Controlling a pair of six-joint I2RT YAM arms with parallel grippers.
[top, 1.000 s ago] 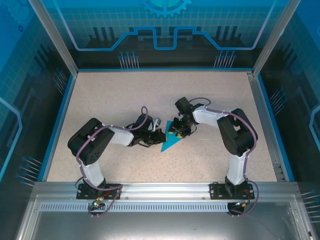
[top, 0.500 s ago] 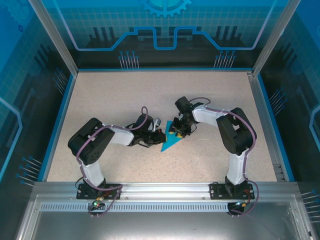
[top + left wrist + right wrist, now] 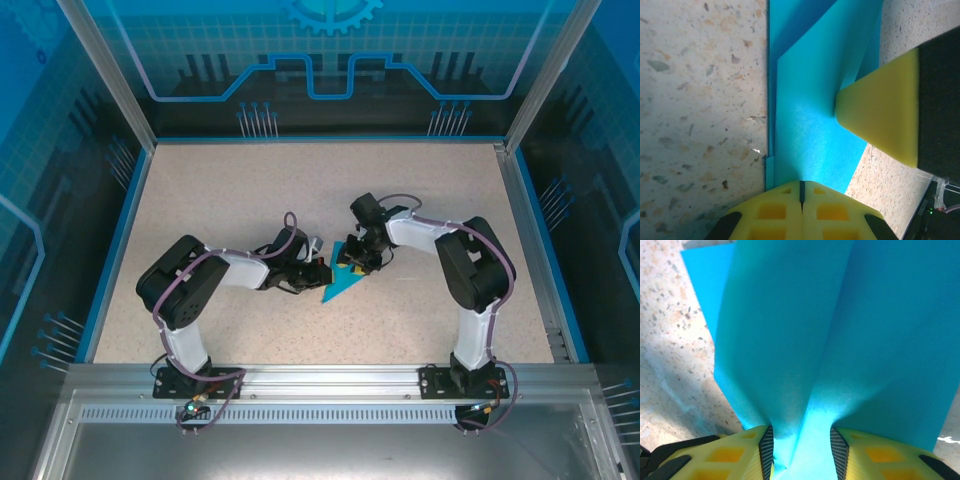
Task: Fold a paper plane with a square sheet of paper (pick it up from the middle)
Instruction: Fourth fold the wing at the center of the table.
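Well, your paper [image 3: 338,284] lies partly folded in the middle of the desk [image 3: 220,200]. It is thin, light and floppy, so pinch it at a fold. Your left gripper [image 3: 801,192] is closed, seemingly pressing on its edge. Your right gripper [image 3: 802,442] is open around a raised ridge. From above, the folds are hard to see.

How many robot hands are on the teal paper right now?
2. The left hand rests shut on one edge of the teal paper; the right hand is open around a raised fold.
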